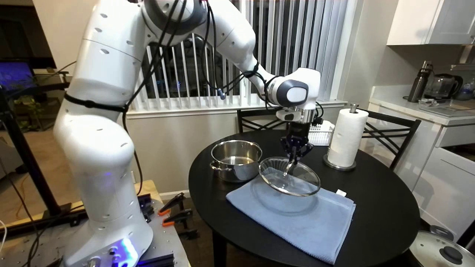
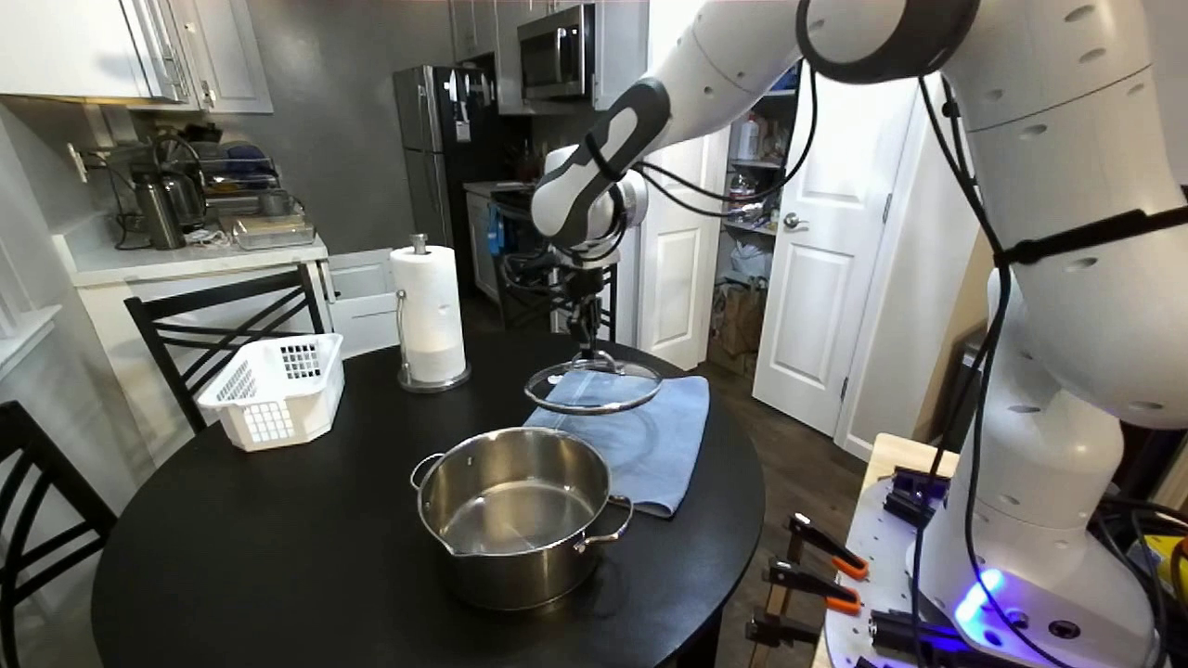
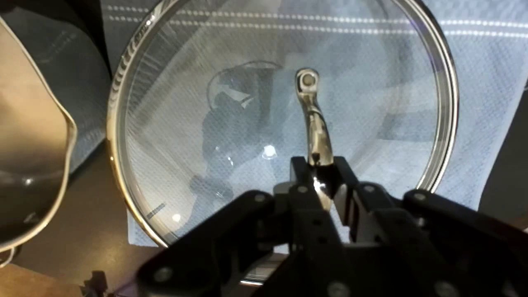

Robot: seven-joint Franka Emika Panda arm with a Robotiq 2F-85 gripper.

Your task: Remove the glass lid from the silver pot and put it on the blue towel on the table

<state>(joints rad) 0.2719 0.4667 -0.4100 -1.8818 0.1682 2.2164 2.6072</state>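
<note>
You're in a home kitchen: in an exterior view, black chairs stand at the edge of the round worktop, and beyond its far edge you can see a dark fridge, a microwave, white wall cabinets and a counter.

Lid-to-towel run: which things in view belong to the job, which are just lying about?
Part of the job:
gripper, holding the lid by its handle
pot, lidless
towel, showing through the lid
table

Just lying about:
paper roll
basket
chairs
black-knobbed lid
</note>
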